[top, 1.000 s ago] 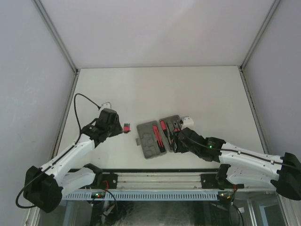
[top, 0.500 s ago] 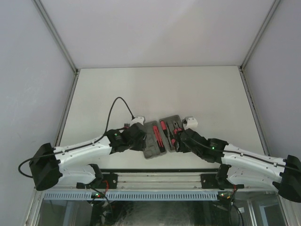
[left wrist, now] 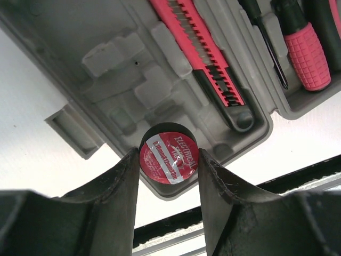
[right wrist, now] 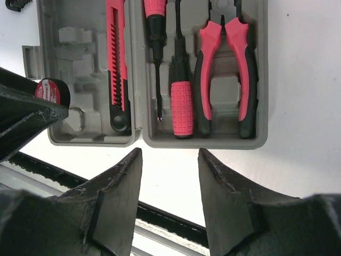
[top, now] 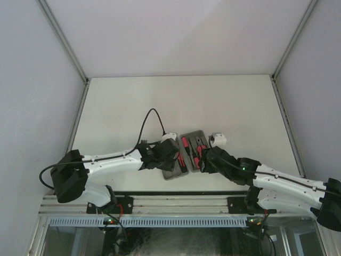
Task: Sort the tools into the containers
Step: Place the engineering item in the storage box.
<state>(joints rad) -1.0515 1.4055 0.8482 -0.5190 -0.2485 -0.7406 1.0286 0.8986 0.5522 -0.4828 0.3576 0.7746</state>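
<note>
Left wrist view: a roll of black tape with a red label (left wrist: 169, 159) is clamped between the left fingers (left wrist: 120, 186), with one finger pressed against each side of it. The roll is held over the near corner of the left half of an open grey case (left wrist: 122, 69); whether it touches the plastic cannot be told. Further along that half, a red-and-black utility knife (left wrist: 200, 53) is seated in a moulded slot.

From the right wrist view, the right fingers (right wrist: 114, 181) are seen spread apart with nothing between them, hanging just outside the near edge of the case's right half. In that half three tools are laid side by side. A long thin screwdriver (right wrist: 157, 69) is nearest the hinge, a short driver (right wrist: 182, 106) with a red grip is beside it, and red-handled pliers (right wrist: 226, 69) are at the outer side. A small dark comb-like piece (right wrist: 15, 4) is seen on the tabletop just beyond the far left corner of the case, apart from it.

From the top view, the case is seen lying open on the white tabletop (top: 176, 101) close to its near edge, and it is reached by the left arm from the left and by the right arm from the right.
</note>
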